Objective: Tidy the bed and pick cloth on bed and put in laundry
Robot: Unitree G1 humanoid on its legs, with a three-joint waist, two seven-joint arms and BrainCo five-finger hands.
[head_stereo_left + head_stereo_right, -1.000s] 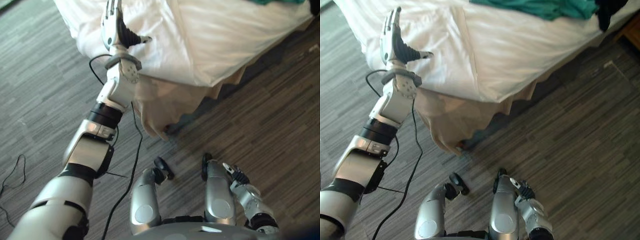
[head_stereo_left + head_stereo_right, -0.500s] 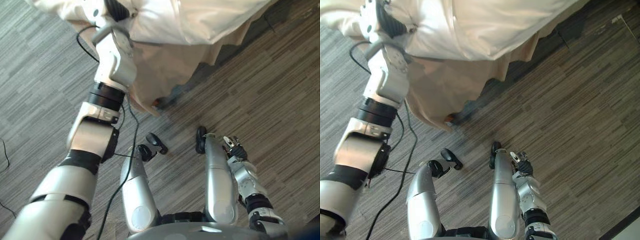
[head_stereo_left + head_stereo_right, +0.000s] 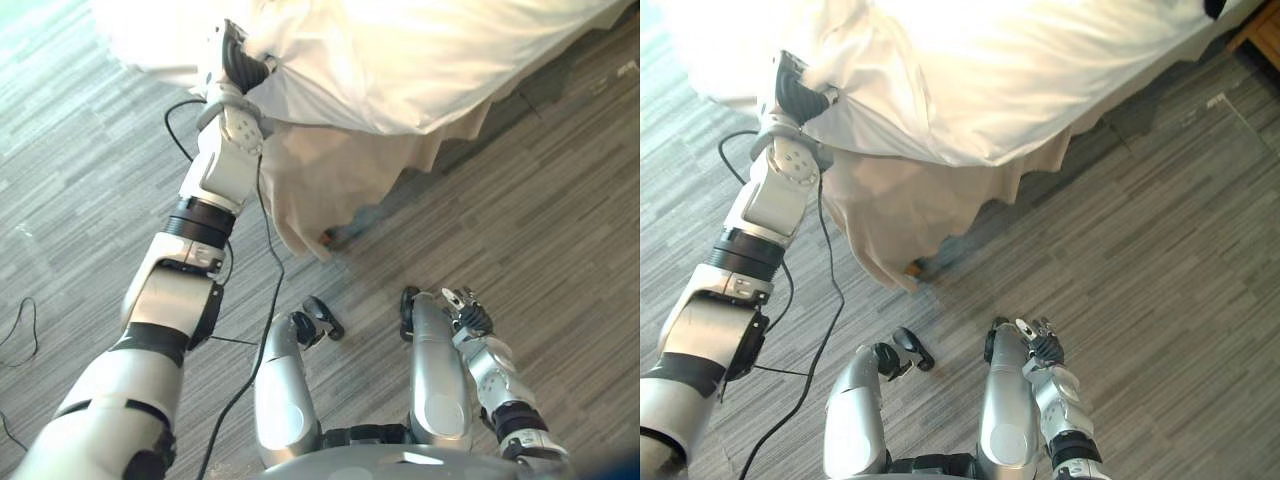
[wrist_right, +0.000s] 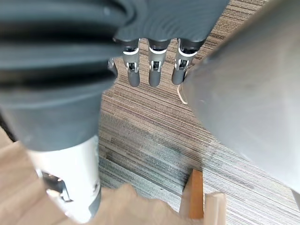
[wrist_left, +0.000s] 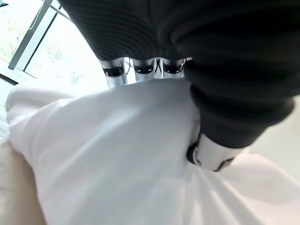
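Left wrist view: left hand (image 5: pixel 211 140) pinching a fold of white sheet (image 5: pixel 112 154) — thumb against fingers.
Right hand (image 4: pixel 153 65): fingers loosely straight, empty, low over the floor (image 4: pixel 154 126).

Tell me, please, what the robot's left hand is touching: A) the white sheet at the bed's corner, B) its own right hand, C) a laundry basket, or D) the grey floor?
A: the left hand pinches a fold of the white sheet under its thumb.

Left hand (image 3: pixel 236 64), open over the white sheet (image 3: pixel 420 60) a second ago, now clenched on its fold
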